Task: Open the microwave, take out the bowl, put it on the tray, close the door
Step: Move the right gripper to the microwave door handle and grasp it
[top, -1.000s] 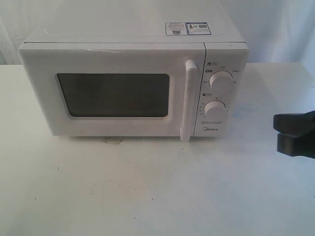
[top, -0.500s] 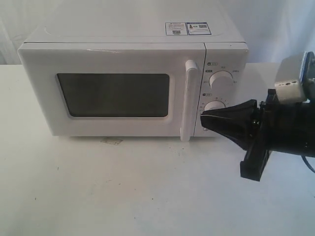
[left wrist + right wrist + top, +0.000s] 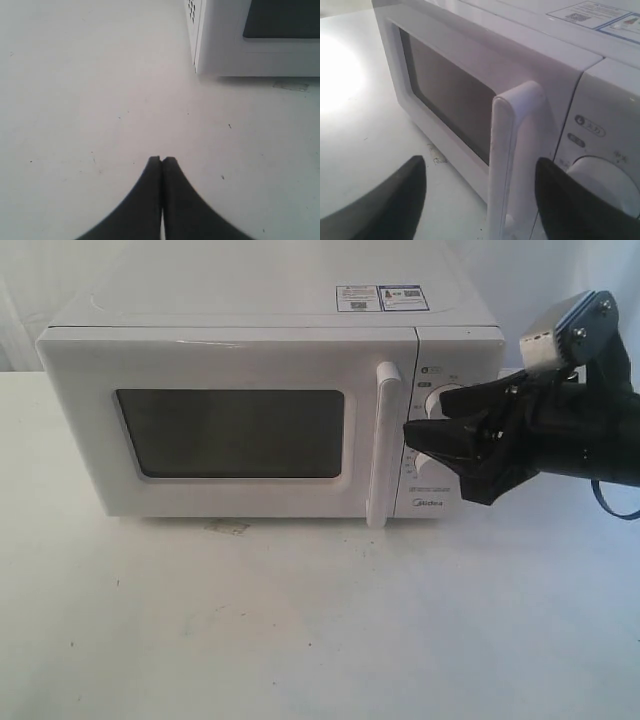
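Note:
The white microwave (image 3: 270, 340) stands at the back of the table with its door (image 3: 230, 495) shut and the dark window showing nothing inside. The bowl is hidden and no tray is in view. My right gripper (image 3: 430, 445) hovers open in front of the control panel, its tips by the tall bar handle (image 3: 385, 440). In the right wrist view the handle (image 3: 502, 165) stands between the spread fingers (image 3: 395, 200) of that gripper (image 3: 481, 162), untouched. My left gripper (image 3: 162, 159) is shut on nothing, high over the table well in front of the microwave's corner (image 3: 220, 50).
The upper knob (image 3: 450, 398) peeks out above the right arm; the lower knob is behind it. A knob (image 3: 605, 175) lies just behind one right finger. Stickers (image 3: 382, 297) sit on the microwave's top. Bare white table (image 3: 300, 620) stretches out in front.
The right arm has come in from the right edge, risen and moved left, so its open fingers now reach the door handle. The microwave and door have not moved.

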You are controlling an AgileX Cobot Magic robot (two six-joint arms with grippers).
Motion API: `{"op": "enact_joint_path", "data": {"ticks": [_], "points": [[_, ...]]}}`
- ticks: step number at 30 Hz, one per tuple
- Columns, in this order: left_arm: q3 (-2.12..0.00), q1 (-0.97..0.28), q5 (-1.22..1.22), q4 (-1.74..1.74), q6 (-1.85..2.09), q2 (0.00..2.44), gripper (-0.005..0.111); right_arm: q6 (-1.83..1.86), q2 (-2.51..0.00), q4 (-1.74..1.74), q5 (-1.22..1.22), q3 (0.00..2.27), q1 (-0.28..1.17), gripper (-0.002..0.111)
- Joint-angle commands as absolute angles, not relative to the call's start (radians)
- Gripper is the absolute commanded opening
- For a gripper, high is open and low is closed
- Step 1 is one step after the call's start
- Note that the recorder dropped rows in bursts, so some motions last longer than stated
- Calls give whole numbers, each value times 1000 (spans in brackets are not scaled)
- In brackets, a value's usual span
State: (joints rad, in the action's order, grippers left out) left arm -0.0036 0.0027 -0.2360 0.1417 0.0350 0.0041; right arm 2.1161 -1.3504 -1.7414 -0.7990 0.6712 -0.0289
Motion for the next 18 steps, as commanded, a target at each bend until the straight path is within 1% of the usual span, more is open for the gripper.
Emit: {"op": "enact_joint_path", "data": {"ticks": [1, 8, 18], "points": [[0, -2, -232, 148, 30, 0, 0, 2144, -1357, -1744, -806, 680, -31, 60], [0, -2, -232, 148, 30, 0, 0, 2144, -1440, -1744, -892, 730, -31, 55], [0, -2, -232, 148, 30, 0, 0, 2144, -1581, -1744, -921, 805, -31, 55]]}}
